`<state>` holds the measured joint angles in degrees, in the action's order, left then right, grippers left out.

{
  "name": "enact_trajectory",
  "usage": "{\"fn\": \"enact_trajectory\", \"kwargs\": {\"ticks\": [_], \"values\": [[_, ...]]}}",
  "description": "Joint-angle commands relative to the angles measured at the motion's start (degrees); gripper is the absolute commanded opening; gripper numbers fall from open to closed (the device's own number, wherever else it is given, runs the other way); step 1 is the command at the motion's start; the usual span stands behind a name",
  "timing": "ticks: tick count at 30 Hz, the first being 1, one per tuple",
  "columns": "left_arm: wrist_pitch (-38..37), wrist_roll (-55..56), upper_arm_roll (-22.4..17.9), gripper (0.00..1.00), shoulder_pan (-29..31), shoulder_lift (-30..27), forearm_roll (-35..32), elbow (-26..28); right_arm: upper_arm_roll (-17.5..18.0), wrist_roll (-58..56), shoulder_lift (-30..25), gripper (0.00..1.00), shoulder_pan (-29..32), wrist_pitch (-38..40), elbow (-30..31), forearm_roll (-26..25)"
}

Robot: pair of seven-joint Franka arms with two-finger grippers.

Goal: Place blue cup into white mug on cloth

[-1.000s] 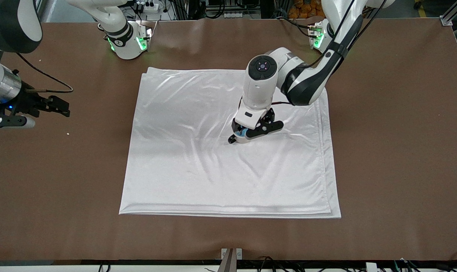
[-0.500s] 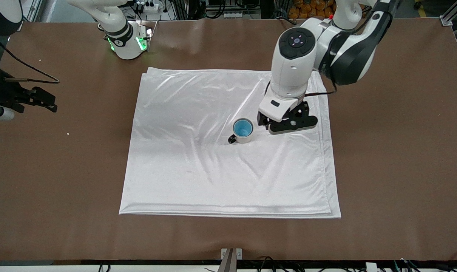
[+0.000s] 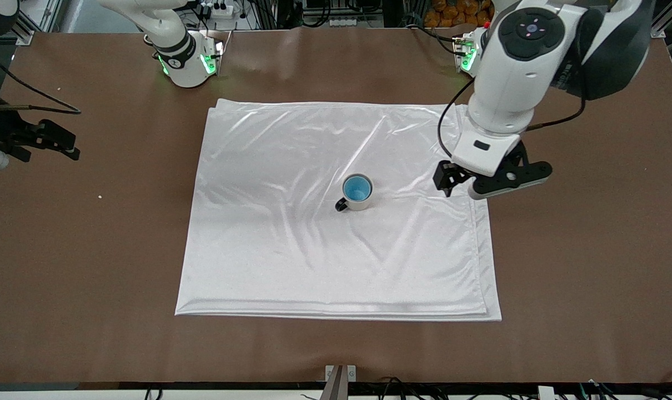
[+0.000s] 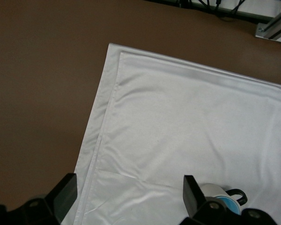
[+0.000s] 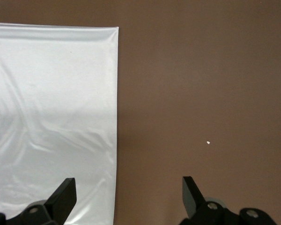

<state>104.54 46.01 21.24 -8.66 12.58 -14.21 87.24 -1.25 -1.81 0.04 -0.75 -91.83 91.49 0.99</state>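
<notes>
The left tool (image 3: 480,186) is hanging in the air over the edge of the large, shiny white satin-like cloth (image 3: 291,261) that lies toward the left arm's end of the brown worktop (image 3: 586,250), its two black fingers (image 4: 193,194) spread wide and gripping nothing. In the left wrist view the cloth's layered, hemmed edge (image 4: 96,140) is showing between those fingers, with bare worktop beside it.

The small light-blue handleless cup (image 3: 357,188) is sitting upright inside the cream-white ceramic mug (image 3: 359,203), which is standing on the cloth roughly at its middle (a little toward the left arm's end). Only the cup's blue interior and rim are showing above the mug's rim, and the mug's small black loop handle (image 3: 341,206) is pointing toward the right arm's end of the worktop. The left tool is standing well apart from the mug, touching neither it nor the cup. The same pair is peeking into the left wrist view: the mug (image 4: 214,191) with the blue cup (image 4: 227,203) in it.

The right tool (image 3: 50,141) is waiting over bare worktop at the right arm's end, clear of the cloth, its fingers (image 5: 63,194) also standing apart and empty. A tiny white speck (image 3: 100,196) is lying on the worktop near it.
</notes>
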Motion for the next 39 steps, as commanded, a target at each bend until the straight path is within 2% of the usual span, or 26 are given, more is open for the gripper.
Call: {"fn": "enact_trajectory", "kwargs": {"ticks": [1, 12, 21, 26, 35, 39], "values": [[-1.0, -1.2, 0.5, 1.00, 3.7, -2.1, 1.5, 0.7, 0.8, -0.5, 0.2, 1.00, 1.3, 0.6, -1.8, 3.5], [-1.5, -1.8, 0.6, 1.00, 6.1, -2.4, 1.6, 0.6, 0.4, -1.0, 0.2, 1.00, 1.3, 1.0, -2.6, 2.2], [-1.5, -11.3, 0.4, 1.00, 10.5, -3.5, 4.6, 0.6, -0.3, -1.4, 0.2, 1.00, 1.3, 0.8, -2.6, -1.7], [-1.5, -14.5, -2.4, 1.00, 10.7, -4.8, 7.1, 0.9, -0.6, -1.4, 0.2, 1.00, 1.3, 0.9, -2.5, -1.4], [-1.9, -19.6, -2.8, 1.00, 13.5, -4.9, 8.2, 0.9, -0.6, -1.5, 0.3, 1.00, 1.3, 0.8, -2.5, -1.2], [-1.9, -20.8, -7.0, 1.00, 10.6, -5.1, 8.4, 0.9, -0.6, -1.4, 0.3, 1.00, 1.3, 0.7, -2.5, -1.2]]}}
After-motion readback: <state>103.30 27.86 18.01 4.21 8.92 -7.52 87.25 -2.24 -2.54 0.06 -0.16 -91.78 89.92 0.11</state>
